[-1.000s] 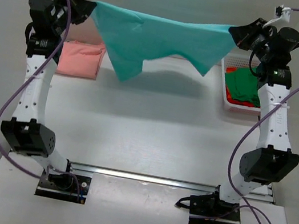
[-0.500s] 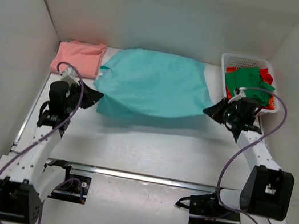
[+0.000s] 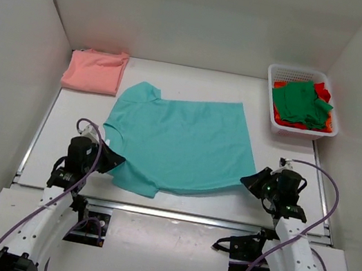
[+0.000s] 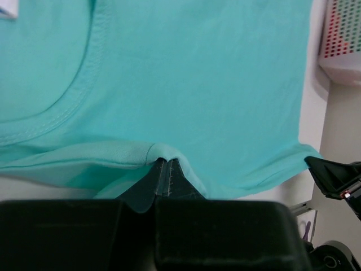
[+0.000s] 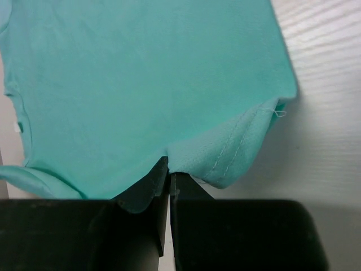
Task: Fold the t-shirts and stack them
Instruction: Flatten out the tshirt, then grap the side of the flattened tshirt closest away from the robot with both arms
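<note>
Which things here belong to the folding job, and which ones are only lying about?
Belong to the job: teal t-shirt, pinched by left gripper and right gripper; folded pink t-shirt; green and red t-shirts.
Just lying about: white basket holding those.

Bright, even light; soft shadow beside teal t-shirt point(image 5: 141, 84).

The left arm point(image 3: 39, 221) and right arm point(image 3: 294, 250) have white link shells with black joint housings. A purple cable point(image 3: 89, 121) loops along each. The tapered fingers point(image 4: 183, 185) look black, possibly rubber-faced. The base plates point(image 3: 78, 223) are black.
</note>
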Motion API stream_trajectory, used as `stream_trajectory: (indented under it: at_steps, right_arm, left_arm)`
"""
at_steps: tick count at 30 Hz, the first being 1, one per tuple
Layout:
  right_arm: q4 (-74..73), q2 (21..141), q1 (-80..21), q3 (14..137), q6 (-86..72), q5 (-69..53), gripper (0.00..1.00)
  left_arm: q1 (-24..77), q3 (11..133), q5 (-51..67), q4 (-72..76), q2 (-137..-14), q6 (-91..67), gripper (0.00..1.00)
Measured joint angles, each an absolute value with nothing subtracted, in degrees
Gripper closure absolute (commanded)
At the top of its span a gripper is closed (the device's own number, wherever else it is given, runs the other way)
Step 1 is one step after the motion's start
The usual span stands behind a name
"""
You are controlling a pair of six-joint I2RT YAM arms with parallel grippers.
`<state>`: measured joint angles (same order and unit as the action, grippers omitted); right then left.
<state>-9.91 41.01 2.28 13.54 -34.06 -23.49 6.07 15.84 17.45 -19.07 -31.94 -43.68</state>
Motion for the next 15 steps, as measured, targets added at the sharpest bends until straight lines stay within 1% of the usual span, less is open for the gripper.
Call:
stream_trajectory:
  at_steps: [4, 10, 13, 15]
  right_arm:
    - [-10.3, 43.7, 3.7, 13.3, -33.2, -23.6, 1.0]
    - [-9.2, 53.3, 1.9, 15.6, -32.2, -23.3, 1.0]
    - [-7.6, 58.2, 1.5, 18.8, -31.3, -23.4, 1.0]
    - [-6.5, 61.2, 1.2, 21.2, -30.7, -23.4, 0.99]
  left_arm:
    - [6.8, 15.3, 14.9, -23.4, -30.6, -44.3, 1.0]
    - [8.9, 18.1, 9.9, -31.7, -29.3, -45.3, 1.0]
    - [11.2, 18.7, 8.1, -34.9, -23.5, -48.3, 1.0]
    - [10.9, 18.7, 8.3, -37.6, -18.1, -50.3, 1.0]
